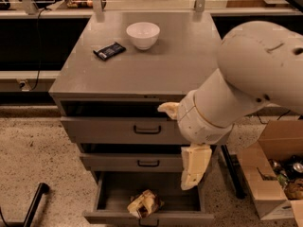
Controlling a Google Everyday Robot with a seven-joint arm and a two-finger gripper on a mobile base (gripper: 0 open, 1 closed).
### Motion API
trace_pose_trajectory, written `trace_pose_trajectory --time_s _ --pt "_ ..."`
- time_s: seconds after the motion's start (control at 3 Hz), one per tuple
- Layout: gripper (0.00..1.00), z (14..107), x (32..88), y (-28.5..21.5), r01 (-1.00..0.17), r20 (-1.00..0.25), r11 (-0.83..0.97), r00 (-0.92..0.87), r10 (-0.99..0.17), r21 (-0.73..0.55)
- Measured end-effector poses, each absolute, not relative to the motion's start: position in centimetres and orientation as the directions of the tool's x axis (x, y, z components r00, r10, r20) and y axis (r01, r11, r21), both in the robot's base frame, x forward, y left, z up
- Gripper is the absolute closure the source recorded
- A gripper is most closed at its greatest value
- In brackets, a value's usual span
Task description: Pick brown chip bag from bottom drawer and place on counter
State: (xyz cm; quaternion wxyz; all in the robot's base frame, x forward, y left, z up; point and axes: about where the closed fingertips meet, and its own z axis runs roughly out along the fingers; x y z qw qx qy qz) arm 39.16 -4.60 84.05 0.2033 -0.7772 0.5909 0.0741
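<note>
The brown chip bag lies crumpled in the open bottom drawer, showing tan and dark folds. The counter is the grey top of the cabinet. My gripper hangs cream-coloured from the big white arm, pointing down in front of the middle drawer's right side. It is above the bottom drawer's right end, up and to the right of the bag, and apart from it. It holds nothing that I can see.
A white bowl and a small dark blue wrapped bar sit at the back of the counter. The two upper drawers are slightly ajar. An open cardboard box stands on the floor at right. A dark bar lies at lower left.
</note>
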Motion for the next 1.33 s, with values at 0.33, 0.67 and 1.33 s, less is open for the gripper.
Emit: trace_pose_trajectory --time_s 0.33,0.67,1.33 --pt "0.00 78.7 39.2 -1.8 -0.912 -0.354 -0.350 0.406 -0.843 -0.213" --pt "0.00 70.4 39.0 0.2 -0.805 -0.331 -0.534 0.594 -0.734 -0.260" --pt "0.00 69.7 39.8 0.7 -0.752 -0.306 -0.578 0.657 -0.689 -0.317"
